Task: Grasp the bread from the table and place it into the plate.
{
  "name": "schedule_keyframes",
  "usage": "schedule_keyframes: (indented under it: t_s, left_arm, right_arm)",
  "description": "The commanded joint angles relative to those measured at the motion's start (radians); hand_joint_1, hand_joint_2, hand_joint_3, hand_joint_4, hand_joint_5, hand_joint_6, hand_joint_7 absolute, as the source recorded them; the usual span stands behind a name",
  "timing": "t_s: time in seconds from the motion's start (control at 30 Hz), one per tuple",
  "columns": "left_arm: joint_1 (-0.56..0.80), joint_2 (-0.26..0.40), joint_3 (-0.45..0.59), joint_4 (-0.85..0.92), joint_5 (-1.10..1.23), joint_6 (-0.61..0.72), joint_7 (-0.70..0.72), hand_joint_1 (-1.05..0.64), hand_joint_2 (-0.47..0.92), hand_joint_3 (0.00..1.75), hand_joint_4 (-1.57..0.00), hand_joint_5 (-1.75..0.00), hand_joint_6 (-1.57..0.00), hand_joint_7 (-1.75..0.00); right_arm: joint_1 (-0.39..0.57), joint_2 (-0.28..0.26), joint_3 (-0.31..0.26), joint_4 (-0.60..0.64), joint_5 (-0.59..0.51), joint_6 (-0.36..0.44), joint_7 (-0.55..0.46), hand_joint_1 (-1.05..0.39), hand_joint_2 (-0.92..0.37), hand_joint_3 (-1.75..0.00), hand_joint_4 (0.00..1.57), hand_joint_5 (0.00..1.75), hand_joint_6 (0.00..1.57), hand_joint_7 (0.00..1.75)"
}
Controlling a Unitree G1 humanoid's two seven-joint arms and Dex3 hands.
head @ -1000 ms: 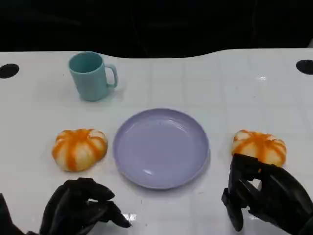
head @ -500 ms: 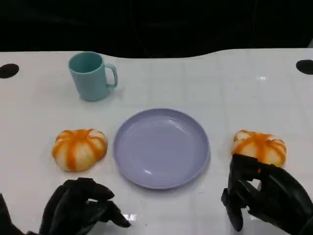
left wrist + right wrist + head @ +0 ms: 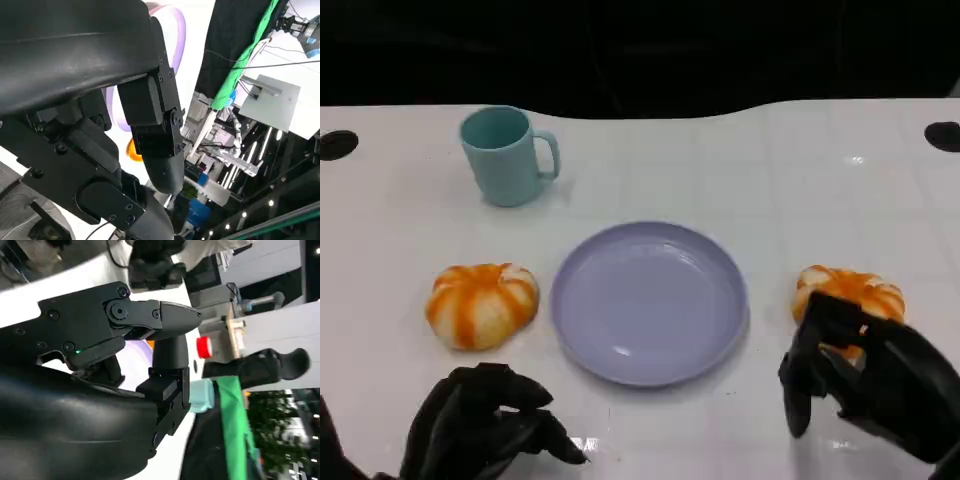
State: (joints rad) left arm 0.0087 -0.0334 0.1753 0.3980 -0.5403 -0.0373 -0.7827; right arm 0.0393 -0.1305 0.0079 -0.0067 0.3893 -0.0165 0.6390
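Observation:
Two orange-and-white striped breads lie on the white table, one (image 3: 480, 303) left of the lilac plate (image 3: 650, 300) and one (image 3: 855, 290) right of it. My right hand (image 3: 865, 385) is at that right bread's near side, its nearly closed fingers overlapping the bread's near edge and holding nothing. My left hand (image 3: 485, 425) hovers near the table's front edge, below the left bread, fingers curled in with nothing in them. The left wrist view shows the hand's own fingers (image 3: 150, 125), a strip of the plate (image 3: 177, 30) and a sliver of orange bread (image 3: 132, 150).
A teal mug (image 3: 505, 155) stands at the back left, well behind the plate; it also appears in the right wrist view (image 3: 202, 395). Black round holes mark the table's far corners (image 3: 338, 143) (image 3: 942, 135). Darkness lies beyond the table's far edge.
My right hand has moved slightly forward and up, so its fingers now cover more of the right bread's near side. The left hand, plate, mug and left bread are unchanged.

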Motion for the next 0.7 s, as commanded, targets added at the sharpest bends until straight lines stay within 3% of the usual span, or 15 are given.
schedule_keyframes:
  t_s: [0.03, 0.23, 0.53, 0.7]
  left_arm:
    - [-0.001, 0.013, 0.005, -0.002, 0.008, -0.003, 0.008, -0.97, 0.63, 0.0, -1.57, -0.42, -1.57, -0.16]
    - [-0.002, 0.014, 0.006, -0.002, 0.002, 0.008, 0.005, -0.96, 0.63, 0.0, -1.57, -0.42, -1.57, -0.16]
    - [-0.001, 0.013, 0.007, -0.007, 0.006, 0.017, 0.015, -0.96, 0.62, 0.0, -1.57, -0.42, -1.57, -0.16]
    - [-0.002, 0.014, 0.006, -0.004, 0.006, 0.015, 0.011, -0.95, 0.62, 0.0, -1.57, -0.41, -1.57, -0.16]
  right_arm:
    - [-0.032, -0.009, -0.017, 0.06, -0.065, -0.189, 0.008, -0.61, -0.92, -0.37, 0.39, 1.53, 0.26, 1.15]
    - [-0.083, -0.024, -0.036, 0.169, -0.186, -0.455, -0.04, -0.6, -0.92, -0.34, 0.27, 1.19, 0.2, 0.94]
    - [-0.146, -0.08, -0.058, 0.24, -0.312, -0.629, -0.142, -0.59, -0.92, -0.26, 0.15, 0.79, 0.27, 0.4]
    - [-0.17, -0.129, -0.06, 0.276, -0.418, -0.714, -0.212, -0.51, -0.92, -0.17, 0.04, 0.62, 0.27, 0.21]
